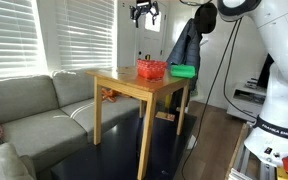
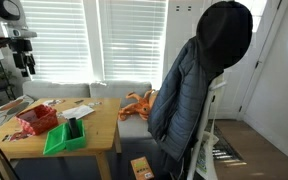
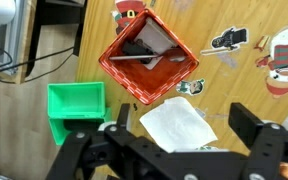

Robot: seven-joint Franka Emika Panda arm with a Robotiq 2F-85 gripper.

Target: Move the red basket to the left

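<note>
red basket (image 3: 149, 62) sits on the table (image 1: 124, 84) right beside the green box (image 3: 76, 104), gripper (image 3: 184, 125) hanging high above them, jaws wide; looks light, stiff plastic, I'd pinch one rim wall

View from my operating station. A light wooden table (image 1: 134, 88) stands just beside a grey sofa (image 1: 29, 115). Behind both I see windows with white slatted blinds (image 1: 74, 35), and daylight comes through the slats. In an exterior view, a dark hooded jacket (image 2: 199, 80) hangs upright near the table. A white wall (image 2: 282, 60) lies beyond it, with wood-plank floor (image 2: 259, 150) below.
</note>
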